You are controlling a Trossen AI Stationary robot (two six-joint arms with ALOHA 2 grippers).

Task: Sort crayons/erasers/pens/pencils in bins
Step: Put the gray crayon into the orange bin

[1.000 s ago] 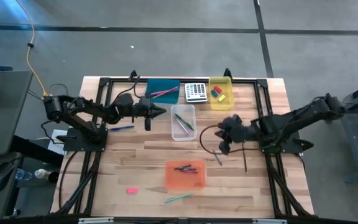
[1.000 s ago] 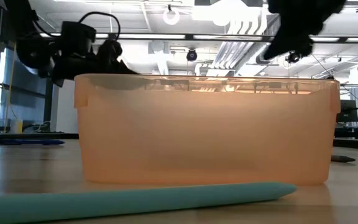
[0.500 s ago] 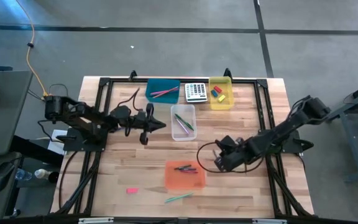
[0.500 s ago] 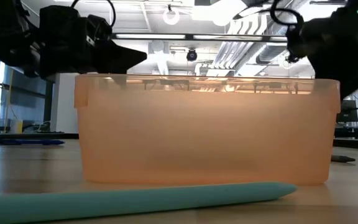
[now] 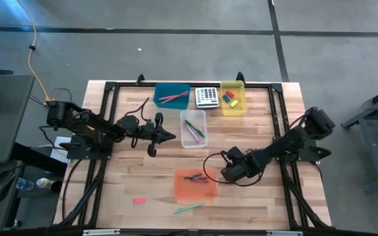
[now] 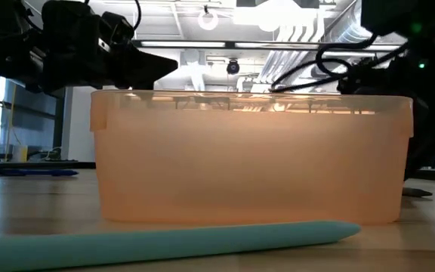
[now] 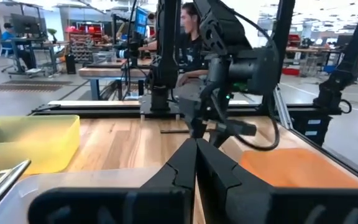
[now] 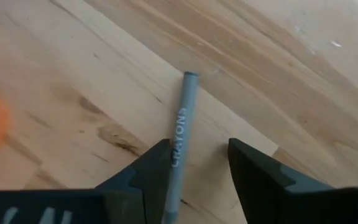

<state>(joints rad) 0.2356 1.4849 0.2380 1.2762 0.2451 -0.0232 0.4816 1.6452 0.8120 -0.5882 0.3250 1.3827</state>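
On wood table (image 5: 143,170), right fingers (image 8: 253,177) spread astride grey crayon (image 8: 180,134); left fingers (image 7: 197,165) clenched.

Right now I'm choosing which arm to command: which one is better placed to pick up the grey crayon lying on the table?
Right. Its open pincer is directly over the grey crayon, fingers either side, beside the orange bin. The left pincer is shut, far off beside the clear bin.
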